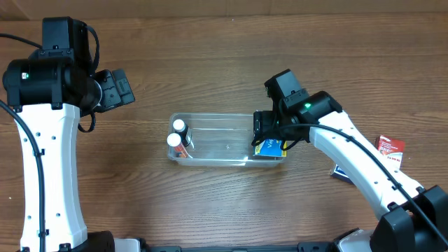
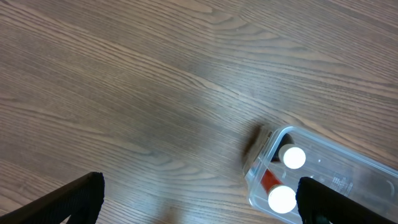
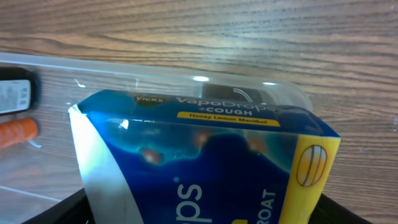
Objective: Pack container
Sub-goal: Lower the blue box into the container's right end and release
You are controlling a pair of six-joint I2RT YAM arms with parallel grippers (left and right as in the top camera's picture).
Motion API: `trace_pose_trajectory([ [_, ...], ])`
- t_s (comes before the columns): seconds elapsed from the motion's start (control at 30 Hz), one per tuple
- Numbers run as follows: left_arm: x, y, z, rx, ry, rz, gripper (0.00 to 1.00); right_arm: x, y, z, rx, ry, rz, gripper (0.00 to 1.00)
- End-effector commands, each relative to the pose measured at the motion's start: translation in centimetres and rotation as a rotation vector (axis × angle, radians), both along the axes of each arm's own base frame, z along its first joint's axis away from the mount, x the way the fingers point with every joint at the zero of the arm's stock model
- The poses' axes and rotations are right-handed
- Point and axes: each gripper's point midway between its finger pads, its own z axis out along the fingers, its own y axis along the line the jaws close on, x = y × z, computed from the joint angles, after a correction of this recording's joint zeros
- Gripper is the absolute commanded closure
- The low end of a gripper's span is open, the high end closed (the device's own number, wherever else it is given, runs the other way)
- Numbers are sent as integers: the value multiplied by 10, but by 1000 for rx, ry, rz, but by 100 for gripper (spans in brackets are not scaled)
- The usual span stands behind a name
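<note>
The container point(image 1: 222, 143) is sitting mid-counter point(image 1: 210, 56), its long sides running left to right. The right pincer point(image 1: 269, 137) is hanging over its right end, and it looks to be letting go of a blue cough-drop box point(image 1: 270, 148) between its fingers. In the wrist view that box is tilting, with the tub's clear wall just behind it, so I'm judging the step in hand is setting it down inside; it isn't lying flat yet.

Two white-capped bottles point(image 1: 176, 133) are occupying the far left end, caps up, and the middle of the tub is showing bare. The left pincer point(image 2: 199, 196) is spreading wide over bare wood, holding nothing, up and left of the tub.

That tub is looking like thin, slick plastic. I'm guessing it is light, a little flexible, and ready to skate across the wood if the box nudges a wall. The rim along a long side, or a rounded corner, is where I'd be taking hold to steady it.

A red box point(image 1: 390, 148) is waiting well off to the right.
</note>
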Motion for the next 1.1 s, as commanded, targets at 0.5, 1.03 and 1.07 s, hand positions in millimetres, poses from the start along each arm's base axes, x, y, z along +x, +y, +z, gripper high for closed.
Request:
trace_pose_trajectory([
  [0.5,2,0,2,0,-8,-18,0,2,1,-12,-12,14,-2,1],
  [1.03,2,0,2,0,-7,-18,0,25,-100,129,-116,-350,-355,0],
  [1.07,2,0,2,0,-6,-18,0,21,-115,134,-120,-354,-397,0],
])
